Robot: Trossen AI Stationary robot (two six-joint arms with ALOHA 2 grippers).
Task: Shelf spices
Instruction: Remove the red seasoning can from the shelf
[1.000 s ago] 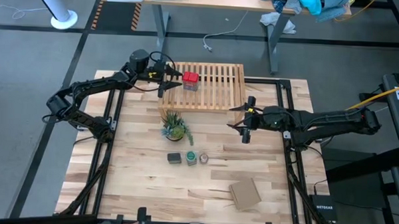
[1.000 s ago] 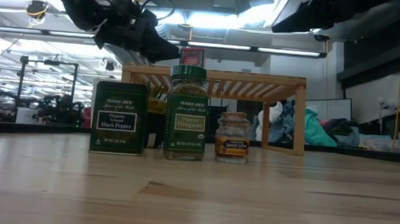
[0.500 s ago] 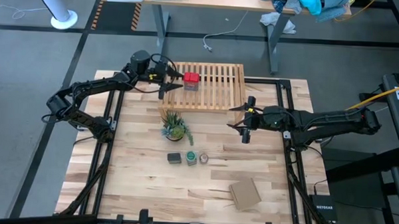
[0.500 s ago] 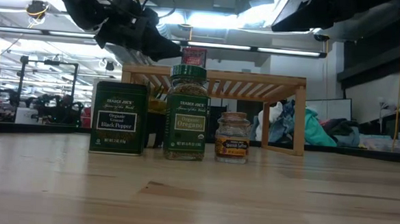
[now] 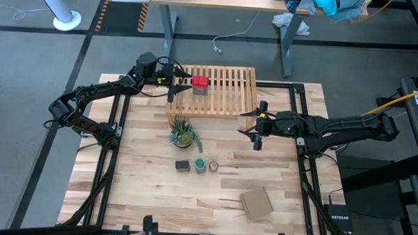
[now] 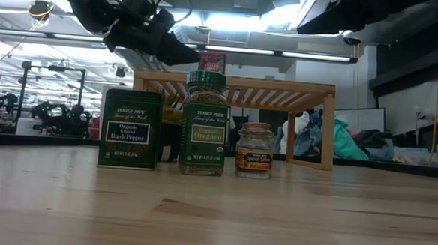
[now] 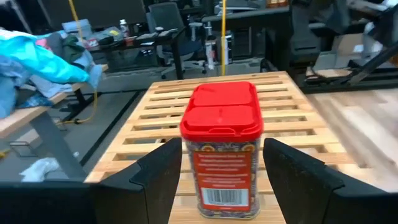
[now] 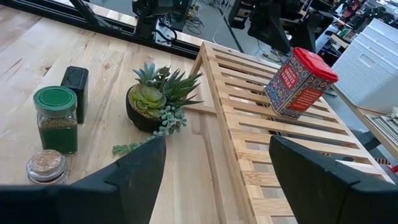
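The red tin (image 5: 200,84) stands upright on the top slats of the light-wood shelf (image 5: 220,90) at the table's far edge. My left gripper (image 5: 182,85) is open at the tin's left. In the left wrist view its fingers (image 7: 155,180) stand on either side of the tin (image 7: 221,112) with gaps showing. The dark tin (image 5: 183,165), the green-capped jar (image 5: 200,165) and the tiny brownish jar (image 5: 213,165) stand in a row on the tabletop. My right gripper (image 5: 248,124) is open, right of the table's middle, near the shelf's near right corner.
A small potted plant (image 5: 183,134) stands between the shelf and the row of containers. A flat brown cardboard piece (image 5: 257,203) lies toward the table's near right. Bare tabletop (image 5: 137,171) shows left of the dark tin. Desks and chairs fill the room beyond.
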